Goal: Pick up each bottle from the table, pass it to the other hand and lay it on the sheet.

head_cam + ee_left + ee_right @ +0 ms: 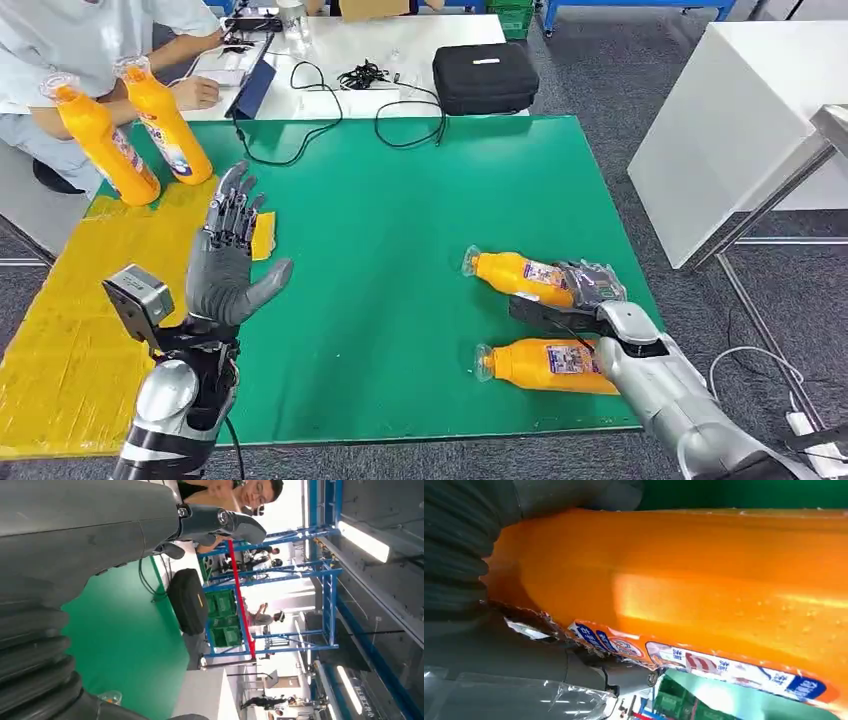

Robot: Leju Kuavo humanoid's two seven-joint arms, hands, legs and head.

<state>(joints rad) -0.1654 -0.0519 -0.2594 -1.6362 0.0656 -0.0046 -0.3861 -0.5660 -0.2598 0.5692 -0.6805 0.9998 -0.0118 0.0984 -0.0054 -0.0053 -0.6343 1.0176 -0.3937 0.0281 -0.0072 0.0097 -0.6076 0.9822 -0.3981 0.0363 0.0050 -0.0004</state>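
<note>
While my left robot hand (228,262) hangs raised above the counter (400,300) with its fingers spread apart and nothing in it, two orange bottles stand upright at the far left: one bottle (100,142) on the far end of the yellow sheet (70,330), the second upright bottle (165,122) just beside it, near the sheet's far edge. A person's hand (195,92) rests on the white table behind them. Beyond the green surface lies a black case (485,76) with loose cables (330,100) near it. Further right, two more orange bottles lie on their sides on the green, caps pointing left. My right robot hand (575,295) is clamped around the farther lying bottle (520,275); the wrist view shows its orange body (704,580) pressed against my palm. The nearer lying bottle (545,365) lies beside my right forearm.
</note>
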